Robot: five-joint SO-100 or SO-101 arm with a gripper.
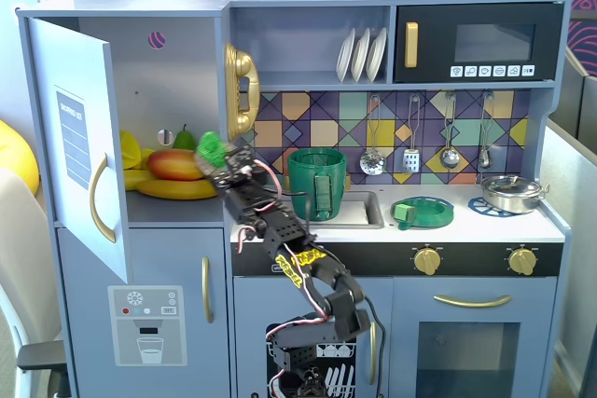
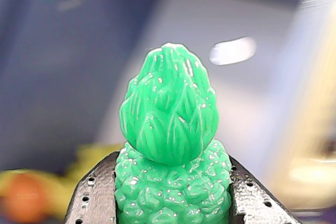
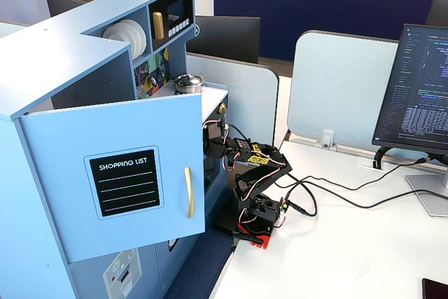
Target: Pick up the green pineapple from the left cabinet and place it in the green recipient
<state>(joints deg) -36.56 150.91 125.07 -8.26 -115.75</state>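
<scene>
The green pineapple (image 2: 172, 145) is a bright, glossy green all over, body and crown alike, and the gripper (image 2: 172, 203) fingers (image 2: 92, 203) on either side of it are black. In a fixed view the left cabinet (image 1: 79, 128) is grey-blue with a gold handle, and the green recipient (image 1: 317, 184) is a darker green (ribbed). The backsplash (image 1: 410, 128) carries a geometric pattern of purple, yellow, teal and peach. The microwave (image 1: 480, 42) front is black with a gold handle.

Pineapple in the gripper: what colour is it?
All green, crown and bumpy body alike; the green pineapple shows best in the wrist view, in the gripper.
</scene>
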